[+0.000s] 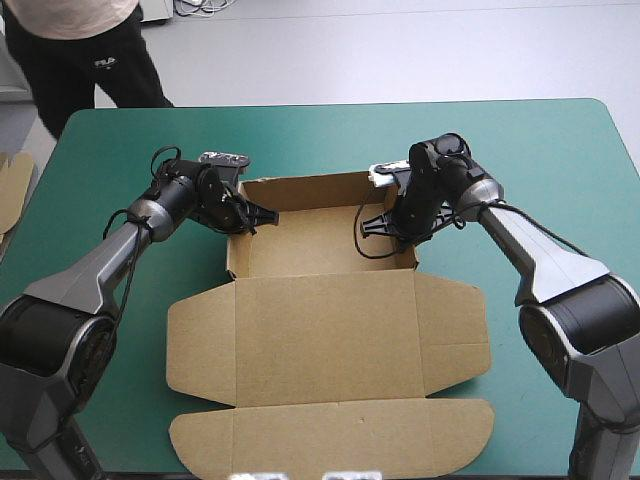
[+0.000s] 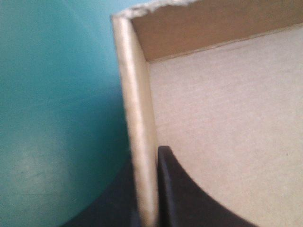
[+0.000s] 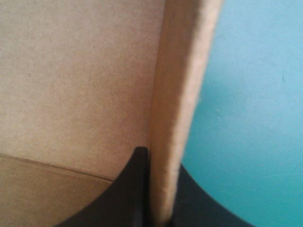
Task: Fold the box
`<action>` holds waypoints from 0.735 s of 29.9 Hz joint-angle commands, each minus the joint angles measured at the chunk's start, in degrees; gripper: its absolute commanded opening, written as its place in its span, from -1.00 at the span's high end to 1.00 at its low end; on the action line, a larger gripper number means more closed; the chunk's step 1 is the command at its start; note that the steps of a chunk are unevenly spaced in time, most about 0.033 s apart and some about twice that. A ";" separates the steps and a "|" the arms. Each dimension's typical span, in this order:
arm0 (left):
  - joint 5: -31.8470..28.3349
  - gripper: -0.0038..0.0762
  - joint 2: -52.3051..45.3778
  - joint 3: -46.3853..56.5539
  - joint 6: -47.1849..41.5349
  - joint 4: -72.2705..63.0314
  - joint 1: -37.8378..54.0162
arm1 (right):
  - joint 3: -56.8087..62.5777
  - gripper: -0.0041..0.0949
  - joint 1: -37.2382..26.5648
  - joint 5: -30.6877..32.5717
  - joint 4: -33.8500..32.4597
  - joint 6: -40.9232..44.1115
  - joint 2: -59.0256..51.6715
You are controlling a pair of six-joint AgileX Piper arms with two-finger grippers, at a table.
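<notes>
Your left gripper (image 1: 252, 214) has its black fingers (image 2: 184, 198) pinched nearly closed on the left raised wall of the brown cardboard box (image 1: 330, 330) (one finger inside the tray, one outside over the teal-green table cover (image 1: 540, 170)). Your right gripper (image 1: 384, 224) clamps the opposite wall the same way. The upright back wall stands ahead of both pairs of fingers. The lid panel lies flat behind them, toward the near edge.
</notes>
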 commanded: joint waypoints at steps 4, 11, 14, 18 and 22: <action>4.44 0.94 -1.08 -2.71 4.75 0.87 -0.42 | -0.76 0.94 0.57 -1.13 2.96 -3.91 -1.38; 5.40 0.54 -1.19 -4.45 6.25 0.87 -0.42 | -0.76 0.50 0.57 -1.12 2.96 -5.65 -1.38; 5.91 0.24 -1.19 -4.73 6.25 0.87 -0.42 | -1.11 0.18 0.57 -1.12 2.07 -6.04 -1.38; 6.50 -0.02 -1.30 -6.03 6.25 0.45 -0.42 | -3.08 -0.02 0.57 -0.69 1.00 -5.41 -1.38; 6.96 -0.06 -1.30 -8.97 6.25 -0.71 -0.42 | -7.30 -0.02 0.57 0.38 0.93 -5.41 -1.38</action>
